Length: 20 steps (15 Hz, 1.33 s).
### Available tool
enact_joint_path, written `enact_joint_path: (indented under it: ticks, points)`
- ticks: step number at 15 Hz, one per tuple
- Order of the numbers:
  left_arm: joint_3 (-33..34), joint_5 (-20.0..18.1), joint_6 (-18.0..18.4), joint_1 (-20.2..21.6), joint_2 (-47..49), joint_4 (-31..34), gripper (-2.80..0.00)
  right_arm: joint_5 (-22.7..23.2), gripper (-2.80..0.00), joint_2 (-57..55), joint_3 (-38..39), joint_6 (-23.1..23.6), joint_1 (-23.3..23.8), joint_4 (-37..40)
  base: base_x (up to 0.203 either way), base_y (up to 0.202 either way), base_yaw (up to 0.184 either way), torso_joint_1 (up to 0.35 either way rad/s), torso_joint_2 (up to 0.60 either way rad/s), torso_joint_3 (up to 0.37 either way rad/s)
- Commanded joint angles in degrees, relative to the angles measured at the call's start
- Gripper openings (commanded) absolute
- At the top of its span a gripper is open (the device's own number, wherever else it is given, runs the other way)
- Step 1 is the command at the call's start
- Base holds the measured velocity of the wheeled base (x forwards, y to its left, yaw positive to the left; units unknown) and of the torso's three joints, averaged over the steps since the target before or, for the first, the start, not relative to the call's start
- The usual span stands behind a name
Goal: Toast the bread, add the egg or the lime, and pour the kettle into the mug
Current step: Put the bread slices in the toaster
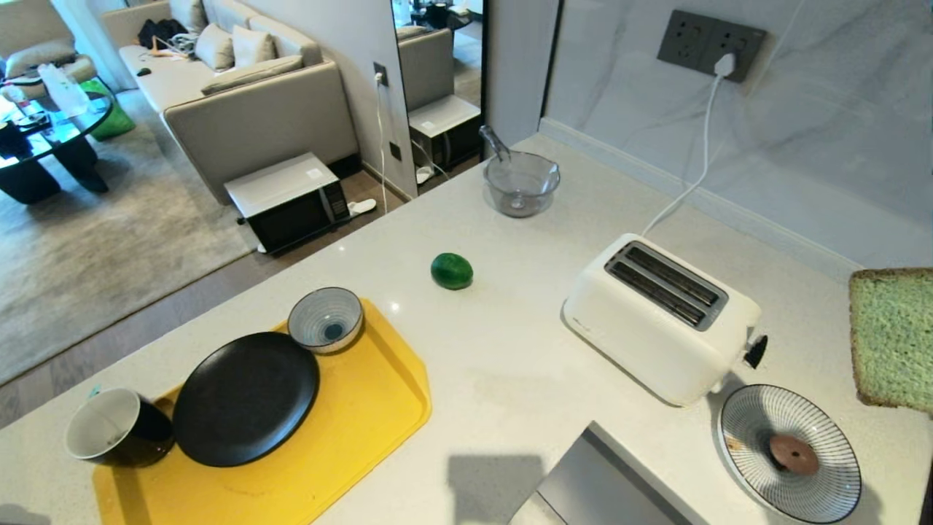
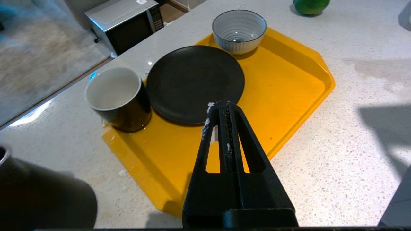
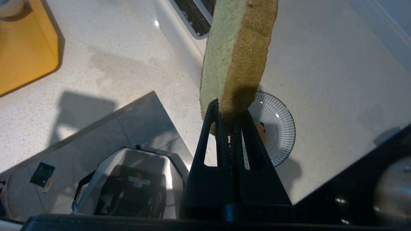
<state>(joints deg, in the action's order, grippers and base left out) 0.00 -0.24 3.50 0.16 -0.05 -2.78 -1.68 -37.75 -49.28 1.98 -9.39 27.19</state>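
My right gripper (image 3: 229, 112) is shut on the lower edge of the pale green bread (image 3: 237, 54), holding it upright in the air. The bread (image 1: 893, 335) hangs to the right of the white toaster (image 1: 660, 313) and above a striped plate (image 1: 824, 481) where the egg (image 1: 794, 453) lies. The lime (image 1: 451, 270) rests on the counter left of the toaster. The black mug (image 2: 117, 94) stands at the tray's corner. My left gripper (image 2: 223, 104) hovers shut and empty above the yellow tray (image 2: 289, 83). I cannot tell whether the dark rounded shape (image 2: 41, 195) beside the mug is the kettle.
On the tray sit a black plate (image 1: 246, 397) and a blue-and-white striped bowl (image 1: 325, 319). A glass bowl (image 1: 521, 182) stands near the counter's far edge. The toaster's cord runs to a wall socket (image 1: 711, 44). The counter drops off at the near edge (image 1: 583, 430).
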Motion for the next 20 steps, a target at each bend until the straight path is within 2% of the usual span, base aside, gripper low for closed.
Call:
enact_joint_path:
  ticks: [1,4,8,12,15,20]
  points:
    - [0.97,-0.02,0.02,0.02,-0.13,-0.03,-2.8,-0.08,-2.8,-0.24,-0.02,0.13,-0.02,0.05,0.002,0.0,-0.07,0.002,0.0,-0.002]
    - [0.97,-0.02,0.02,0.02,-0.13,-0.03,-2.8,-0.08,-2.8,-1.27,-0.65,0.28,-0.02,0.0,0.0,0.0,0.0,0.0,0.0,0.0]
    - [0.97,-0.02,0.02,0.02,-0.13,-0.03,-2.8,-0.67,-2.8,-6.95,-1.95,4.44,0.03,-5.13,0.0,0.0,0.0,0.0,0.0,0.0]
    - [0.97,-0.02,0.02,0.02,-0.13,-0.03,-2.8,-0.49,-2.8,-17.27,-6.84,13.09,4.13,-8.65,0.0,0.0,0.0,0.0,0.0,0.0]
    - [0.97,-0.02,0.02,0.02,-0.13,-0.03,-2.8,0.42,-2.8,-22.26,-10.64,22.73,8.78,-8.82,0.0,0.0,0.0,0.0,0.0,0.0]
    - [0.97,-0.02,0.02,0.02,-0.13,-0.03,-2.8,12.64,-2.8,-34.23,-23.3,32.96,18.6,-8.45,0.0,0.0,0.0,0.0,0.0,0.0]
